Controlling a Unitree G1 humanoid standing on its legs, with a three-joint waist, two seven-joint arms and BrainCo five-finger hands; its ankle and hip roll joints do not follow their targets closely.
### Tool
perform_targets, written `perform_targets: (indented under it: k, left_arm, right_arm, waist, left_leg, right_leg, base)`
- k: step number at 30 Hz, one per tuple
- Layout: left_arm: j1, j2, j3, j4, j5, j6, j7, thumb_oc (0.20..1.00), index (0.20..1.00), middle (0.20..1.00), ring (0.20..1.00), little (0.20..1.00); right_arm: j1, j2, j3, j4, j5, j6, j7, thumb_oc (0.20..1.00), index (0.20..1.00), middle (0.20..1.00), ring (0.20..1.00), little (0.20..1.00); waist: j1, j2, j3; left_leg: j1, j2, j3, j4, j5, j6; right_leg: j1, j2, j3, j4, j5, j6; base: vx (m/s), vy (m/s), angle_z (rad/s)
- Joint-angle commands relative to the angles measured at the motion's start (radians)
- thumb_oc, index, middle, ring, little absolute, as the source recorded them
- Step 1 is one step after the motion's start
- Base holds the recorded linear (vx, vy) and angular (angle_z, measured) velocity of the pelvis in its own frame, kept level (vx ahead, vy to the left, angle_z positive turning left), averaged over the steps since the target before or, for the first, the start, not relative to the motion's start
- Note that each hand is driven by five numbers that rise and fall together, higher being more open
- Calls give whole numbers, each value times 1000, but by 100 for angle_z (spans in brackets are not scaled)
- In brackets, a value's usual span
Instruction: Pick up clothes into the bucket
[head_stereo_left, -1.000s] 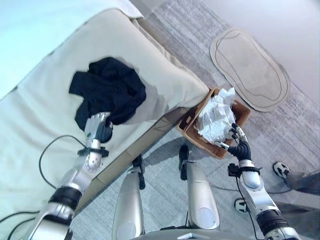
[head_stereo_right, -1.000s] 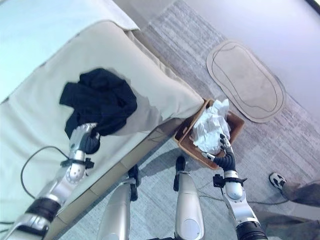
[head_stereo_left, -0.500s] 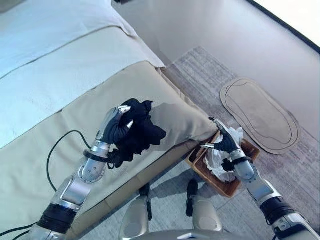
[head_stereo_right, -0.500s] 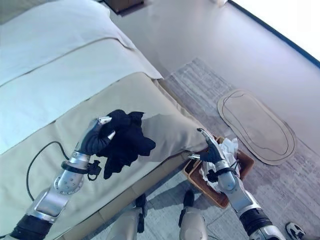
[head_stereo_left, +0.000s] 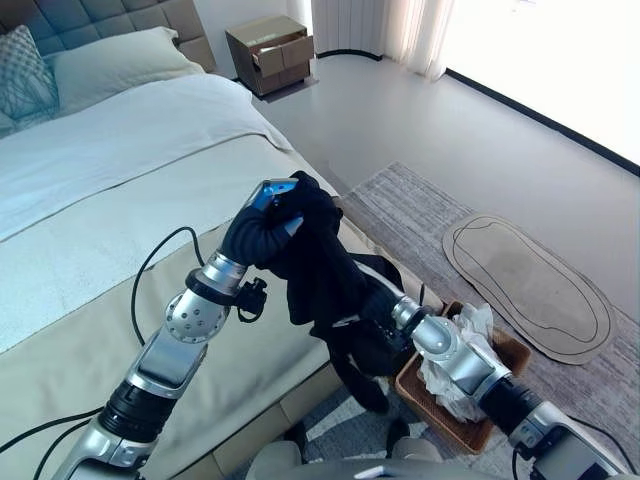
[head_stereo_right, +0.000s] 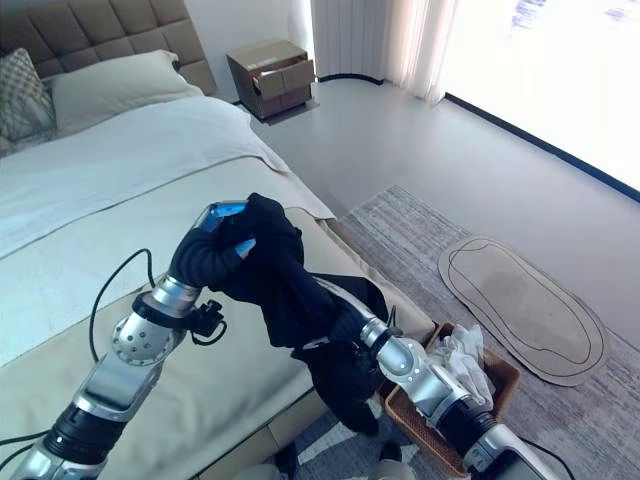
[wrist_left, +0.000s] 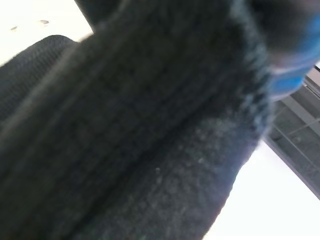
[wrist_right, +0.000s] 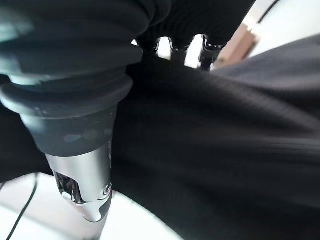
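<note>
While the crumpled black cloth garment (head_stereo_left: 320, 265) hung in the air above the edge of the beige-covered bed (head_stereo_left: 90, 300), we noted the left hand (head_stereo_left: 262, 225) curled shut around its top. The right hand (head_stereo_right: 352, 325) was buried in its folds; fingers open. The brown woven basket (head_stereo_left: 510, 355) with white clothes (head_stereo_left: 462, 335) stood on the floor beside the bed.

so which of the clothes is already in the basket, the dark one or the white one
The white clothing, crumpled inside the brown basket on the floor. The dark garment hangs in the air from the left hand, above the bed edge.
</note>
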Motion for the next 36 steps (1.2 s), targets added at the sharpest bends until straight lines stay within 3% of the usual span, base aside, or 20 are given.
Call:
perform_targets:
  k: [1,5,6,7,17,28,31,32,33,34,35,36]
  left_arm:
    - [-115,-25,-5,-103,-91,-30,17,200,200,200,200,200]
    - [-130,-67,-33,-126,-142,-17,11,200,200,200,200,200]
    - [-134,-70,-39,-128,-146,-13,9,200,200,200,200,200]
    - [-140,-75,-48,-138,-155,-10,4,200,200,200,200,200]
    - [-130,-75,-26,-181,-203,1,-4,200,200,200,200,200]
    - [-112,-54,101,-226,-201,-9,10,200,200,200,200,200]
    - [-44,-57,175,-233,-210,-24,33,200,200,200,200,200]
    - [-23,-65,198,-218,-218,-37,35,200,200,200,200,200]
    - [93,-95,280,-201,-214,-54,63,200,200,200,200,200]
    - [95,-96,279,-202,-214,-54,63,200,200,200,200,200]
    - [188,-114,335,-159,-202,-54,64,200,200,200,200,200]
    - [191,-115,333,-159,-202,-55,63,200,200,200,200,200]
  right_arm:
    - [-52,80,44,-19,63,-6,21,1000,1000,1000,1000,1000]
    - [-46,133,67,16,96,11,20,1000,1000,1000,1000,1000]
    - [-45,138,70,20,98,14,18,395,395,395,395,395]
    - [-41,146,70,28,103,18,11,200,200,200,200,200]
    - [31,123,-6,53,99,41,-39,200,200,200,200,200]
    - [200,84,-165,81,92,75,-74,200,200,200,200,200]
    - [237,91,-231,84,122,71,-103,200,200,200,200,200]
    - [292,106,-292,254,242,51,-97,200,200,200,200,200]
    - [352,26,-415,52,301,29,-90,200,200,200,200,200]
    - [356,25,-416,48,302,32,-89,200,200,200,200,200]
    - [430,-20,-552,-75,330,6,-102,200,200,200,200,200]
    - [437,-21,-554,-81,329,9,-102,200,200,200,200,200]
  waist:
    - [9,-48,-42]
    - [7,-45,-54]
    - [7,-45,-54]
    - [6,-43,-56]
    - [-2,-45,-70]
    - [-16,-47,-84]
    - [-16,-48,-85]
    - [-17,-48,-83]
    - [-22,-56,-80]
    - [-22,-54,-84]
    - [-33,-59,-81]
    - [-32,-58,-84]
  left_leg:
    - [5,13,10,-15,-17,7]
    - [16,17,16,-20,-17,7]
    - [18,17,16,-21,-17,7]
    - [23,18,16,-23,-16,6]
    - [32,17,18,-19,-20,5]
    - [39,17,16,-17,-22,2]
    - [41,21,17,-19,-20,-1]
    - [46,23,18,-18,-23,-3]
    - [39,24,24,-19,-11,-5]
    - [42,25,23,-22,-17,-6]
    - [45,28,27,-28,-15,-5]
    - [45,29,27,-29,-15,-5]
  right_leg:
    - [14,-35,21,-64,80,32]
    - [25,-33,19,-73,80,30]
    - [27,-31,19,-74,81,30]
    - [31,-31,17,-75,82,30]
    - [46,-30,15,-82,83,31]
    - [60,-29,9,-82,82,31]
    - [60,-27,8,-84,84,31]
    - [64,-24,8,-83,80,31]
    - [52,-21,17,-85,90,28]
    - [54,-20,17,-87,85,29]
    - [50,-15,23,-88,86,28]
    - [50,-15,23,-88,86,28]
  base:
    - [0,0,0]
    - [0,0,0]
    - [0,0,0]
    - [0,0,0]
    - [0,0,0]
    - [0,0,0]
    - [0,0,0]
    - [-63,-13,-1]
    - [-31,-11,1]
    - [-40,-22,0]
    - [0,0,0]
    - [-7,-30,-2]
